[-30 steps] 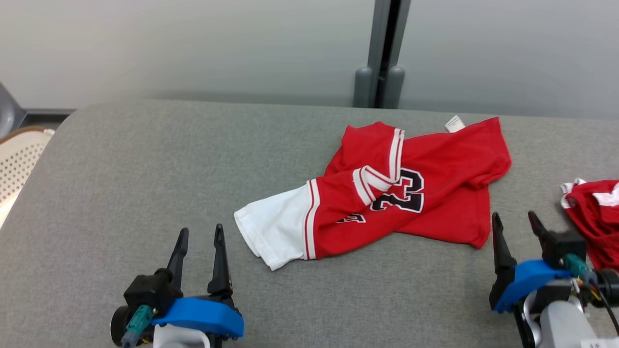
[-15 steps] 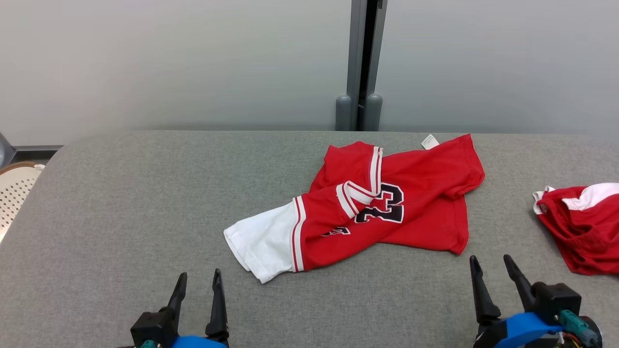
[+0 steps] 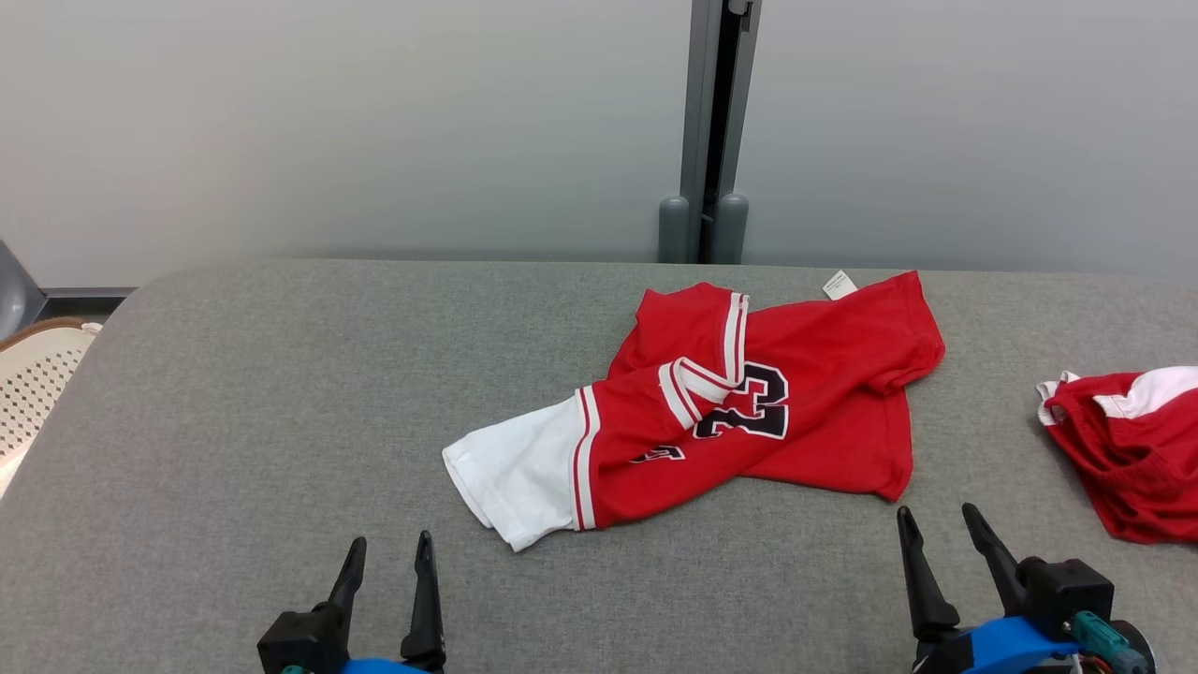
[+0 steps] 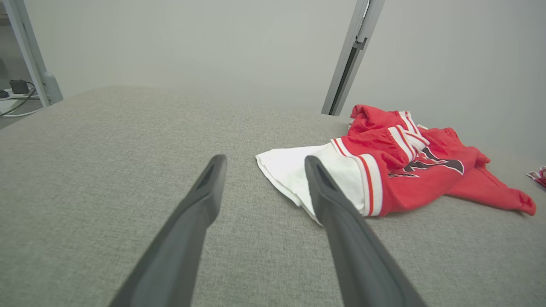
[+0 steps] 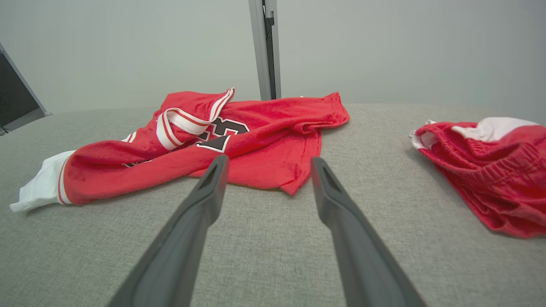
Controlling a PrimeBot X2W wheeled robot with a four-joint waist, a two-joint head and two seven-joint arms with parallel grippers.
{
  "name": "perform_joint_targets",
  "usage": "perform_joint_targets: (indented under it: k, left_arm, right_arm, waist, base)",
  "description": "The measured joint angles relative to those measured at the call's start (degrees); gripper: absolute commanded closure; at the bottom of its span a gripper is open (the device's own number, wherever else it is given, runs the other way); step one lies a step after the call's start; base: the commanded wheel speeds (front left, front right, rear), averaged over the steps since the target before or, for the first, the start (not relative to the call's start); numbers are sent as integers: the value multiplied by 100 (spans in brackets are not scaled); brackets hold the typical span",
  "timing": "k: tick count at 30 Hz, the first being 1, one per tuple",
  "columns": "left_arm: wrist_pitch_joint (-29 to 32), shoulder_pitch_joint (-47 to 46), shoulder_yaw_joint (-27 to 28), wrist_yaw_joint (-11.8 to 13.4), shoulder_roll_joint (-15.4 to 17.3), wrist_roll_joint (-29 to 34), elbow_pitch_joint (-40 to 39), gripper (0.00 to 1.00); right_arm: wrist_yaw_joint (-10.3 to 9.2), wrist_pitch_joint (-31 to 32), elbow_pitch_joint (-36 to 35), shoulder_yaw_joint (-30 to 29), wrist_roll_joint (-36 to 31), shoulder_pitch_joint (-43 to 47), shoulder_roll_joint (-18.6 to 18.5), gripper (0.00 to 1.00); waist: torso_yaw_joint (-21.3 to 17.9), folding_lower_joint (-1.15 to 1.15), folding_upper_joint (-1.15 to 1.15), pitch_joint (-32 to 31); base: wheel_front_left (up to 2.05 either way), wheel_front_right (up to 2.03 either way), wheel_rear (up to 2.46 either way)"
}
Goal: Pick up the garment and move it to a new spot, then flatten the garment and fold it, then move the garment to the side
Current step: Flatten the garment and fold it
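1. Here is the crumpled red jersey (image 3: 842,374): soft knit, white-striped trim, a black 23 and one white sleeve. It lies in a twisted heap on the grey fabric-covered table (image 3: 281,421), right of centre and toward the far edge. A small white tag (image 3: 839,284) pokes out at its back.
2. The left gripper (image 3: 391,539) hangs low at the near edge, its two long dark fingers spread wide with nothing between them. The white sleeve end sits just ahead and to its right, near but apart.
3. The right gripper (image 3: 936,510) is likewise wide open and empty. Its fingers point at the jersey's near red hem corner, close to it but not touching.
4. Off to the right, well apart from the jersey, a second red and white garment (image 3: 1132,449) lies bunched up. I read the central jersey as the one to work.
5. The step in hand, by my reading, is the very first one, the pick-up. Nothing is lifted, flattened or folded yet.
6. The next move calls for both arms to reach forward and down, left onto the white sleeve edge and right onto the hem corner. They should pinch cloth only, not the table cover.
7. Watch the twist: a striped band lies folded over the number. A lift from two far-apart points should let the cloth hang open before it goes down at the new spot.
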Motion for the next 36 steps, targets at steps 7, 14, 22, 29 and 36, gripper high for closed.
perform_joint_targets:
  k: [7,14,22,29,36]
  left_arm:
    - [3,-1,-58,-44,-2,1,76,0]
    - [965,-1272,-265,-279,506,276,465,0]
    - [2263,-2494,-445,-528,701,107,1401,0]
    - [2666,-3087,-515,-558,698,25,2224,0]
    - [2594,-3383,-782,-632,564,-54,2539,71]
  right_arm:
    - [0,0,-38,21,11,31,0,0]
    - [0,2,-148,119,-84,-127,0,0]
    - [0,188,-279,297,-103,-471,-1,0]
    - [0,233,-302,303,-113,-600,-1,0]
    - [0,316,-282,229,-215,-731,0,0]
  waist:
    - [-1,0,0,46]
    - [-64,1,0,444]
    - [-306,2,0,1092]
    - [-423,2,0,1489]
    - [-401,2,0,1596]
  base:
    - [0,0,0]
    - [0,0,0]
    - [0,0,0]
    - [0,0,0]
    - [0,0,0]
